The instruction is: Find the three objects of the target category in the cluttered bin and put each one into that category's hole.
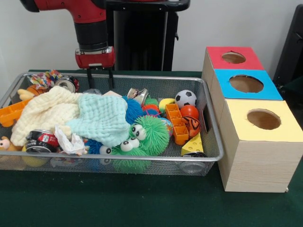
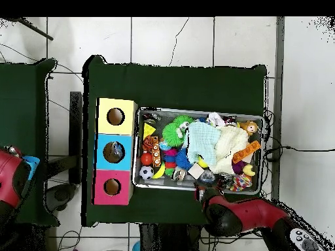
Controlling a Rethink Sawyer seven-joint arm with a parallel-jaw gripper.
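A dark green surface [image 1: 118,203] is seen carrying a wire mesh bin [image 1: 210,118] and, just beside it, a row of three wooden boxes. The boxes are topped red [image 1: 215,54], blue [image 1: 222,87] and yellow [image 1: 236,111], and a round hole is cut in each top. A pale wall is seen behind in the front view; in the overhead view a floor of large pale tiles [image 2: 157,39] is seen around the surface, with cables trailing over it.

The bin is heaped with clutter. A cream cloth [image 1: 45,111] and a pale blue cloth [image 1: 104,118] are spread over the middle and much is hidden beneath them. Green spiky toys with googly eyes [image 1: 149,135] lie at the front edge, with an orange block [image 1: 176,123], a yellow cheese-shaped wedge [image 1: 193,144], an orange ball [image 1: 189,111] and a small football [image 1: 185,98] toward the boxes. Drink cans [image 1: 40,141] and crumpled paper [image 1: 68,142] are seen at the opposite end.

The hand [image 1: 99,78] is held at the bin's far rim, above the clutter, with two thin dark fingers [image 1: 111,78] parted and nothing between them. Which category is sought cannot be told.
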